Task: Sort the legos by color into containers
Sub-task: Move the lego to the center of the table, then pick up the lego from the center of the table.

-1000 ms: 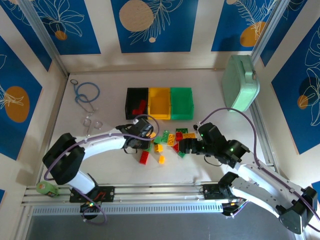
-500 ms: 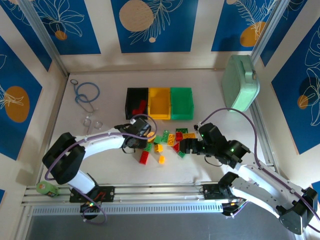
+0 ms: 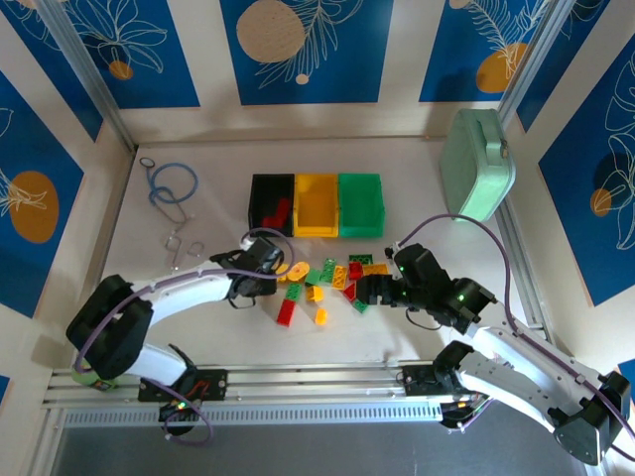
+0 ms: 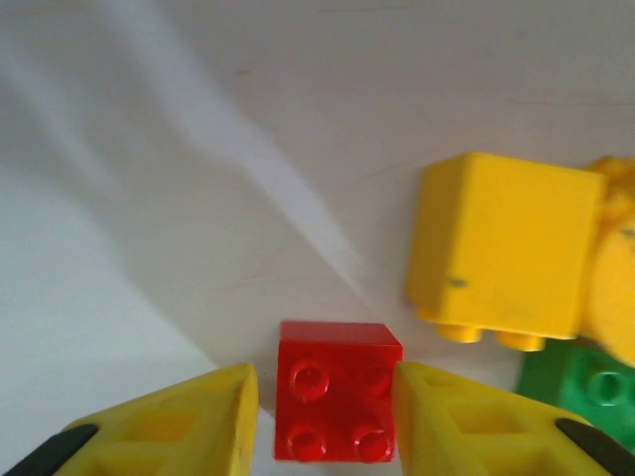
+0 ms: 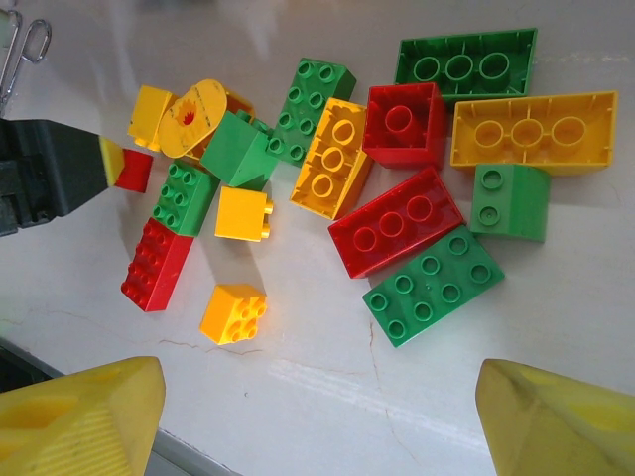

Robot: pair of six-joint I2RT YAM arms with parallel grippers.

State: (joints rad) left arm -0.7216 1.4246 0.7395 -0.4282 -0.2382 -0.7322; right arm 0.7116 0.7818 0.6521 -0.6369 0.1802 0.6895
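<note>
The left gripper [image 4: 327, 382] sat at the left end of the brick pile [image 5: 337, 174], low over the table [image 3: 198, 317]. Its yellow fingers [image 4: 169, 421] were drawn in narrow around a small red brick [image 4: 337, 407]. One finger touched the brick's side. A thin sliver showed at the other, so how firm the hold was could not be told. The brick was square with four studs, so it had no long axis to line up; the fingers bore on two opposite flat faces. A yellow brick [image 4: 496, 248] lay on its side near it, apart from both fingers.

The three bins stood in a row on the far side of the pile: the black bin [image 3: 260, 188] on the left, the yellow bin [image 3: 317, 188] in the middle and the green bin [image 3: 360, 188] on the right. Red pieces already lay in the black bin, so that looked like the red brick's place. It stood almost straight beyond the left gripper, a short way off, and the left arm was clearly the nearer one to it. The coming move probably called for a lift and a short carry away from the robot.

The right gripper [image 5: 317, 397] hung over the near right part of the pile, fingers spread wide and holding nothing, with red, green and yellow bricks still loose below it.
</note>
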